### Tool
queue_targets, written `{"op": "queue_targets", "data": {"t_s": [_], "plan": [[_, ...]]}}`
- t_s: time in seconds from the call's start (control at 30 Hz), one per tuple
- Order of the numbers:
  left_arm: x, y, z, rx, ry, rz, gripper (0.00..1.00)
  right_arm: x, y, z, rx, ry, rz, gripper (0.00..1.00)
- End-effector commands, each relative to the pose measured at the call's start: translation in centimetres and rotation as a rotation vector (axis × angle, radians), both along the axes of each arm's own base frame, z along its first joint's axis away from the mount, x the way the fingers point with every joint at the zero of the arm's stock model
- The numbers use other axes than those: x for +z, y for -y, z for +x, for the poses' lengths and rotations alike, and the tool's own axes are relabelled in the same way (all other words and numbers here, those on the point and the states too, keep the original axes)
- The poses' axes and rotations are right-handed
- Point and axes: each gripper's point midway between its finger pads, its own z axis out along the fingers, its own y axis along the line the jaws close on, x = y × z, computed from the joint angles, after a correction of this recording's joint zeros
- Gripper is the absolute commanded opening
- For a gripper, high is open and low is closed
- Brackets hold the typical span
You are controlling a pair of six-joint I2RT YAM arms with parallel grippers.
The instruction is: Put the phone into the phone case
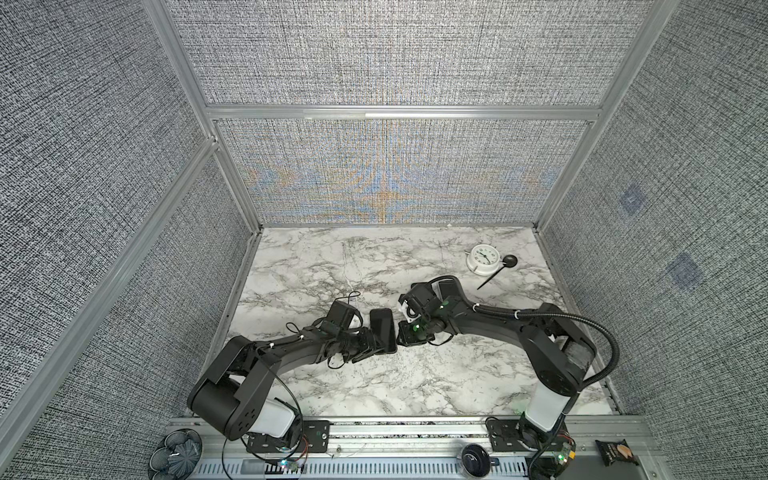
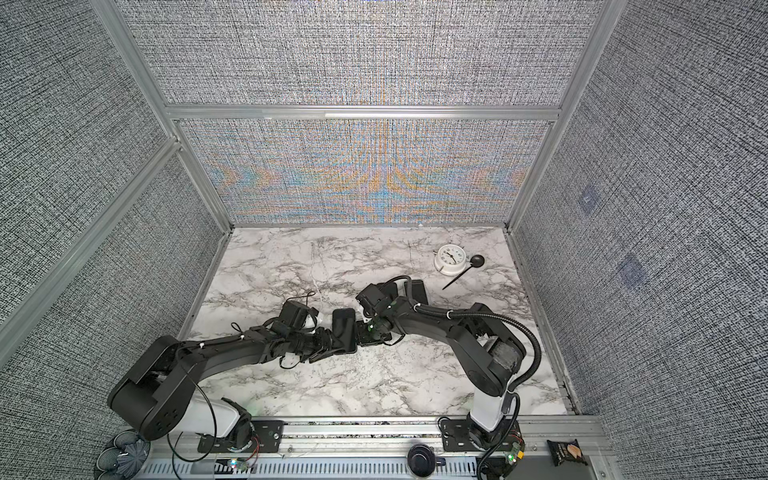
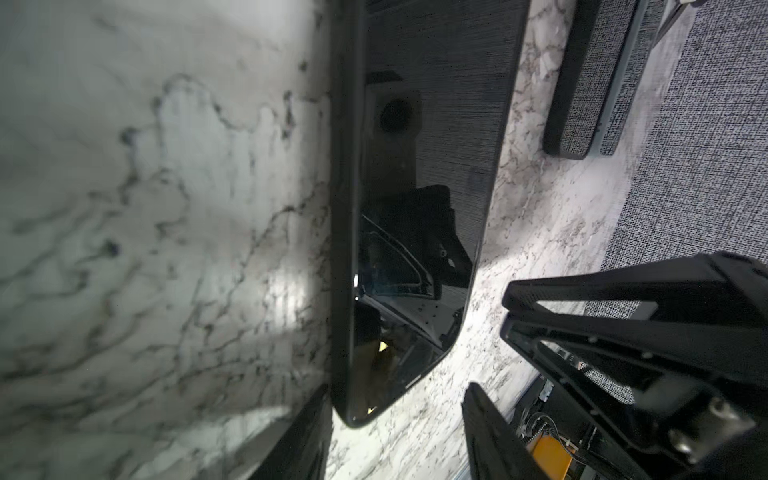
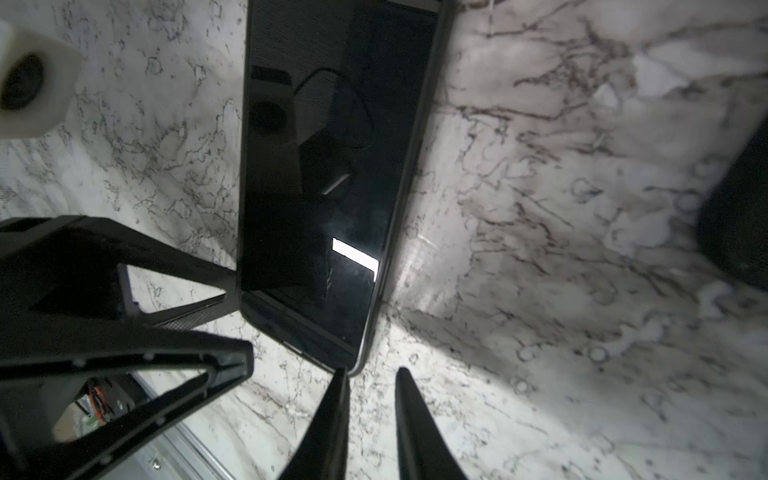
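The phone lies flat, screen up, mid-table in both top views. A thin grey rim, the phone's own frame, runs along its sides, so the phone seems bare. My left gripper is open at the phone's near end. Its fingers straddle that corner, one finger close beside the phone edge, the other well clear. My right gripper sits at the phone's right near corner. It is open by a narrow gap with only bare marble between the fingertips.
A second flat dark slab lies behind the right arm. A white clock and a black long-handled spoon are at the back right. Fabric walls close in three sides. A snack packet rests on the front rail.
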Motion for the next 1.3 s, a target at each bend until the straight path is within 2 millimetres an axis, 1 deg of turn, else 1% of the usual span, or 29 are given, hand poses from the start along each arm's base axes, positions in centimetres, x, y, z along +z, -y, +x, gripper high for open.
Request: {"op": "queue_targets", "data": {"t_s": [0.0,0.17,0.27,0.5,0.67,0.77,0.83,0.9,0.97,1.03,1.07,1.13,1.2,1.27], "plan": [[-3.1,-3.5,-1.8,0.033,-0.082,0.204,0.54,-0.3,-0.4,-0.1,0.004,-0.01,-0.004,0.25],[-3.4,-3.4,-1.8,0.036,-0.088,0.199,0.54,-1.2,-0.5,-0.6,0.017,-0.034,-0.026,0.25],[-3.4,-3.4,-1.8,0.036,-0.087,0.198,0.54,-1.8,-0.2,-0.9,0.018,-0.045,-0.052,0.24],[-3.5,-3.5,-1.8,0.038,-0.086,0.199,0.54,-3.2,0.6,-1.8,0.019,-0.074,-0.116,0.14],[-3.8,-3.5,-1.8,0.041,-0.094,0.199,0.54,-4.1,1.4,-2.4,0.012,-0.081,-0.165,0.11],[-3.8,-3.5,-1.8,0.039,-0.093,0.198,0.54,-4.2,1.4,-2.4,0.011,-0.081,-0.168,0.1],[-3.7,-3.6,-1.8,0.041,-0.09,0.199,0.54,-3.8,1.2,-2.4,0.015,-0.079,-0.166,0.1],[-3.4,-3.7,-1.5,0.049,-0.079,0.199,0.54,-2.2,0.8,-1.9,0.014,-0.058,-0.15,0.1],[-2.7,-3.8,-0.8,0.065,-0.05,0.2,0.53,0.1,0.2,-0.9,0.011,-0.003,-0.114,0.11],[-1.8,-4.5,0.0,0.073,-0.022,0.255,0.54,1.7,-0.2,0.1,0.011,0.044,-0.093,0.16],[-1.4,-5.1,0.4,0.074,-0.016,0.308,0.55,2.3,0.0,0.5,0.006,0.064,-0.096,0.2],[-0.4,-5.8,1.0,0.076,-0.009,0.389,0.6,3.0,0.9,1.2,-0.009,0.111,-0.118,0.28],[0.5,-6.0,1.4,0.072,-0.001,0.452,0.66,3.8,2.1,1.9,-0.033,0.167,-0.131,0.35],[1.2,-5.9,2.0,0.073,0.004,0.509,0.78,4.7,3.5,2.4,-0.055,0.22,-0.133,0.43]]}}
